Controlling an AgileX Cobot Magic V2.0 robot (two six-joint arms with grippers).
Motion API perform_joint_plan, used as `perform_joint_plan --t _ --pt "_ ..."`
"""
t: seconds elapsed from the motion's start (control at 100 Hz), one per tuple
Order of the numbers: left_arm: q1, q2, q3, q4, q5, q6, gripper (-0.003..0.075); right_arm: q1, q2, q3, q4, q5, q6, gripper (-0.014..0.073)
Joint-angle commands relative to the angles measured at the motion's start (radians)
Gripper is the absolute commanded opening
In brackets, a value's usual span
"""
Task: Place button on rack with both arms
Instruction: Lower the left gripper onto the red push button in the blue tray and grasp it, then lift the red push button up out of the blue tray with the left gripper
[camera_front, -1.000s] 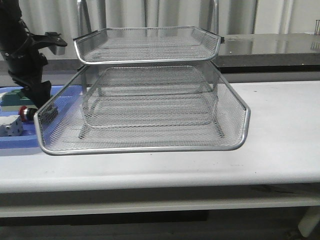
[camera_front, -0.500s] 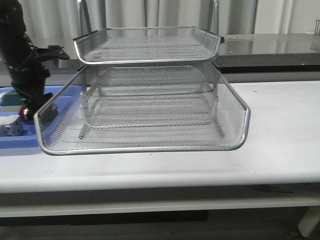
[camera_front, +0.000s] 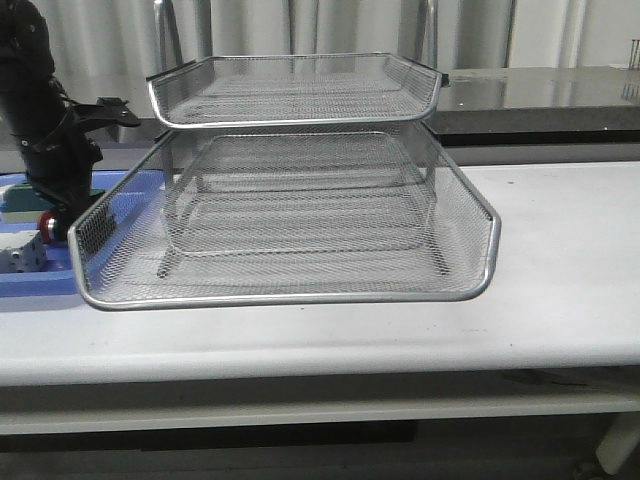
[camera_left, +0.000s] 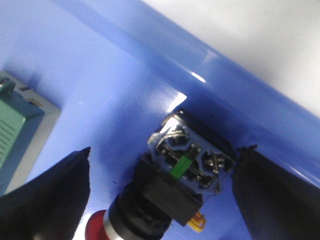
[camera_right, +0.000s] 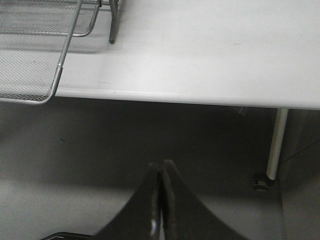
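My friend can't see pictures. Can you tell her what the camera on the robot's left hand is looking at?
A small button with a red head lies on its side in a blue tray, between the two open black fingers of the left gripper. A green block sits nearby in the tray, and white table shows beyond the tray's rim.

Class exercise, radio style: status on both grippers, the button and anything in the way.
Left gripper open, straddling button lying in blue tray. Right gripper shut, empty, off the table. Rack beside tray; tray wall close to one finger.
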Motion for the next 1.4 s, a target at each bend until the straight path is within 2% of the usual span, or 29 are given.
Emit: perform_joint_plan --t 0.0,0.27,0.34,0.41,0.67,0.86,1.04,1.26,1.39 --pt "0.002 -0.056 -0.032 -0.022 -0.028 0.001 0.0554 -0.003 0.005 -0.026 -0.013 -0.056 -0.003 -0.0067" --pt "0.015 -0.037 -0.032 -0.048 -0.02 0.001 0.0552 -0.003 0.005 -0.026 -0.013 -0.056 -0.003 -0.0067" --pt "0.019 -0.033 -0.032 -0.055 -0.014 0.001 0.0529 -0.003 0.005 -0.026 -0.013 -0.056 -0.003 -0.0067" --pt "0.019 -0.029 -0.032 -0.055 -0.001 0.001 0.0479 -0.003 0.005 -0.026 -0.013 -0.056 -0.003 -0.0067" --pt "0.019 -0.03 -0.032 -0.056 0.003 0.001 0.02 -0.003 0.005 -0.026 -0.013 -0.056 -0.003 -0.0067" --pt "0.02 -0.035 -0.041 -0.056 0.009 0.001 0.008 -0.003 0.005 -0.026 -0.013 -0.056 -0.003 -0.0067" --pt "0.033 -0.036 -0.131 -0.072 0.1 -0.006 0.0061 -0.003 0.005 -0.026 -0.013 -0.056 -0.003 -0.0067" --pt "0.052 -0.036 -0.315 -0.127 0.284 -0.034 0.0061 -0.003 0.005 -0.026 -0.013 -0.056 -0.003 -0.0067" --pt "0.064 -0.049 -0.376 -0.132 0.293 -0.085 0.0061 -0.003 0.005 -0.026 -0.013 -0.056 -0.003 -0.0067"
